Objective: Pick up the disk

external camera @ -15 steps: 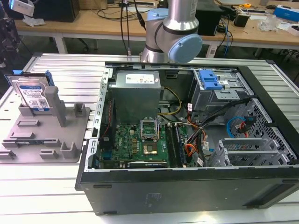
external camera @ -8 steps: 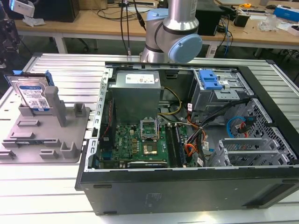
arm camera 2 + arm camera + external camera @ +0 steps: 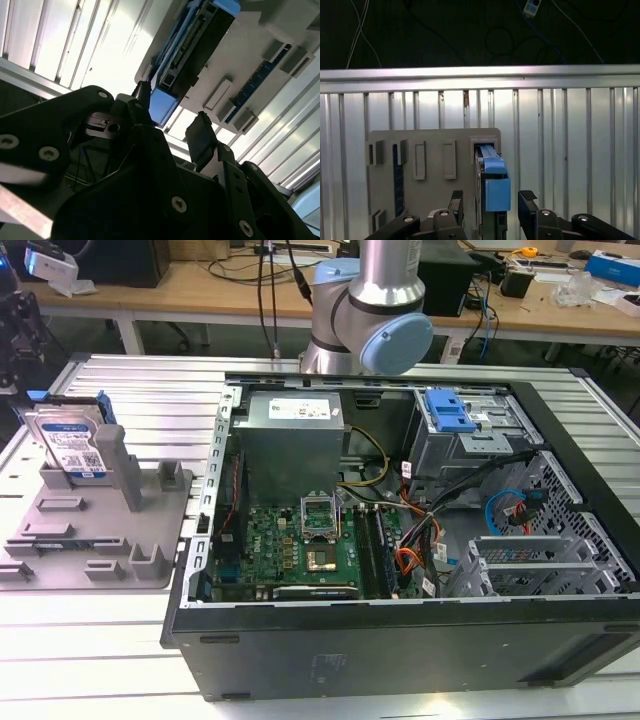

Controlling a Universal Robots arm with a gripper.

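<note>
The disk [image 3: 68, 443] stands on edge in a slot of the grey plastic fixture [image 3: 100, 535], at the corner of the fixture towards the exterior view's left. Its white-and-blue label faces the exterior camera, and a blue side rail runs along its upper edge. In both wrist views the disk [image 3: 496, 186] [image 3: 197, 47] is seen edge-on, its blue rail end nearest the cameras.

The gripper [image 3: 492, 200] [image 3: 172, 120] is spread wide and holds nothing. Its two dark fingers [image 3: 527, 198] [image 3: 200, 137] frame the disk's blue end, one on each side, without touching it. In the exterior view nothing touches the disk.

The fixture [image 3: 435, 140] lies flat on the ribbed aluminium counter [image 3: 120, 380] [image 3: 560, 150], just beside an open computer case [image 3: 400, 640] on the exterior view's right. Inside the case sit a power supply [image 3: 290, 435], a green motherboard [image 3: 285, 545] and a blue-topped drive cage [image 3: 455, 430]. The robot arm [image 3: 375, 300] rises behind the case.
</note>
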